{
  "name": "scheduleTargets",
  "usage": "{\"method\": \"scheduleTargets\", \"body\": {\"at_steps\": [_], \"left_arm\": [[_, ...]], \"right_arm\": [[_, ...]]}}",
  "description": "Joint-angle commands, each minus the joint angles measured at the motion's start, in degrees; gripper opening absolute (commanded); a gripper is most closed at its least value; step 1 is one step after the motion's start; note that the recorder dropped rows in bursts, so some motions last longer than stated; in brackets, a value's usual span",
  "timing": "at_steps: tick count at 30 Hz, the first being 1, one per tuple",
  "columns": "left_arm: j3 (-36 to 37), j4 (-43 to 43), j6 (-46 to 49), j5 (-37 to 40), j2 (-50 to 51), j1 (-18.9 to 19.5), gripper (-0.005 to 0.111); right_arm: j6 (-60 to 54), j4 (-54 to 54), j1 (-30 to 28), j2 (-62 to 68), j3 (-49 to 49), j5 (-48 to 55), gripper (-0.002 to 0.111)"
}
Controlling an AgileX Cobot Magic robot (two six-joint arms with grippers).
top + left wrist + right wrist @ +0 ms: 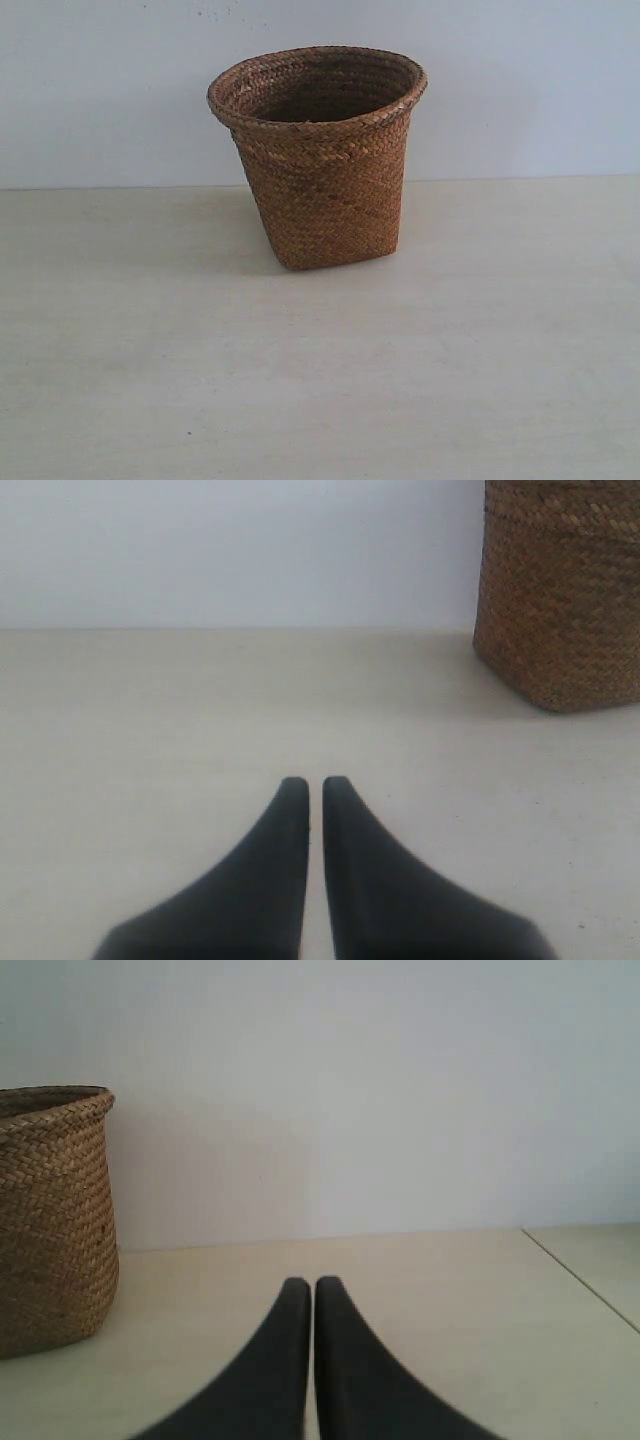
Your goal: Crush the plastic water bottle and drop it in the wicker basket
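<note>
Claws: left gripper [315, 785] and right gripper [303, 1285] both pinched tip to tip, holding nothing. Upright on the table [320, 400], the wicker basket [325, 200] stands ahead of both claws and between them, touching neither. No plastic water bottle shows in any view; basket floor hidden, upper inside wall bare weave only. Judgement: find the bottle first, spread the jaws before approach, squeeze at mid-body.

- Light is soft, even and fairly bright.
- The wicker basket [325, 190] casts a faint shadow leftward on the desk [320, 390].
- The left gripper [315, 784] and right gripper [312, 1283] look black, soft-edged, out of focus.
</note>
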Motion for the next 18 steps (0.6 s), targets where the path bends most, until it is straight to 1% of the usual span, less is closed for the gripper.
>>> {"method": "scheduleTargets", "body": {"at_steps": [1, 7, 8, 9, 10, 14, 18], "left_arm": [[0.16, 0.08, 0.00, -0.01, -0.15, 0.25, 0.004], [0.16, 0.08, 0.00, -0.01, -0.15, 0.25, 0.004], [0.16, 0.08, 0.00, -0.01, -0.15, 0.25, 0.004], [0.16, 0.08, 0.00, -0.01, -0.15, 0.25, 0.004], [0.16, 0.08, 0.00, -0.01, -0.15, 0.25, 0.004], [0.16, 0.08, 0.00, -0.01, -0.15, 0.25, 0.004], [0.16, 0.08, 0.00, -0.01, -0.15, 0.25, 0.004]], "right_arm": [[-0.14, -0.21, -0.10, -0.21, 0.21, -0.46, 0.000], [1.38, -0.65, -0.10, -0.21, 0.21, -0.46, 0.000], [3.72, -3.79, -0.10, -0.21, 0.21, -0.46, 0.000], [9.39, -9.32, -0.10, -0.21, 0.21, -0.35, 0.000], [13.26, -11.90, -0.10, -0.21, 0.21, -0.23, 0.000], [13.73, -11.51, -0.10, -0.21, 0.21, 1.78, 0.000], [13.73, -11.51, -0.10, -0.21, 0.21, 6.85, 0.000]]}}
